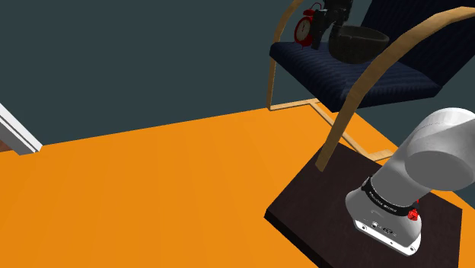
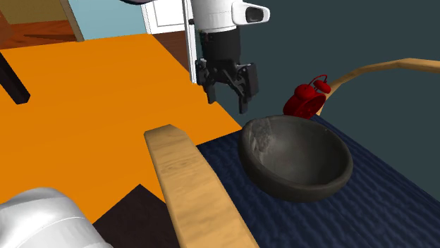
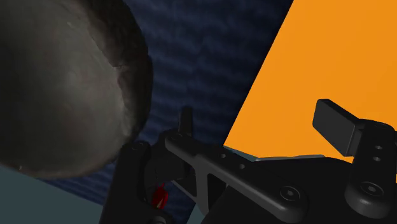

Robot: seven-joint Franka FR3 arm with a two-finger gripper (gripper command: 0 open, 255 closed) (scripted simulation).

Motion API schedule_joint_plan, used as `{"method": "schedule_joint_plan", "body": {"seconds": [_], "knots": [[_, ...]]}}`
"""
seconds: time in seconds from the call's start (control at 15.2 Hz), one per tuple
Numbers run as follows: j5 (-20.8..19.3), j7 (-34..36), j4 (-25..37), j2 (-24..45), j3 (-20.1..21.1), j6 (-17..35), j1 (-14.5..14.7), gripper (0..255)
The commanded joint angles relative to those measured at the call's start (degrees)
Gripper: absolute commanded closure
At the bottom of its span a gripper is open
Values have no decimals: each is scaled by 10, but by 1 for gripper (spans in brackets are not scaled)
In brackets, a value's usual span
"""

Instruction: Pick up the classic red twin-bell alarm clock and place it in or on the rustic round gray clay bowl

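The alarm clock (image 2: 307,100) is red apart from its dial: a round body, two small domed bells on top with a thin looped handle over them, and short legs beneath. In the shoulder view it sits at the upper right of the frame and turns a pale dial toward the camera; in the second exterior view, right of centre in the upper half, it shows its red back and side. It stands upright on the navy seat (image 2: 395,204) of a chair, just beyond the far rim of the bowl (image 2: 296,158) (whether the two touch cannot be told).

The bowl is dark grey, round and rough-surfaced, with a paler smear inside its rim. It rests on the same seat and is seen large at the upper left of the wrist view.

The gripper (image 2: 227,100) hangs above the seat's edge in the upper middle of the second exterior view, left of the clock and apart from it. Its two black fingers (image 2: 245,106) stand well apart with nothing between them, and it has hold of nothing.

A curved wooden armrest (image 2: 190,190) crosses the lower middle of that view. The orange floor (image 2: 92,91) spreads at the left, and the dark stand (image 1: 365,221) lies at the shoulder view's lower right.
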Motion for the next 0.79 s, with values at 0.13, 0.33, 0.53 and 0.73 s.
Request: {"method": "schedule_joint_plan", "body": {"seconds": [0.13,0.33,0.53,0.73], "knots": [[-8,-23,70,53,-26,8,-12,0],[-9,-42,127,97,-45,12,-20,0],[-5,-61,189,141,-65,13,-27,0],[4,-82,258,189,-84,10,-35,0]]}}
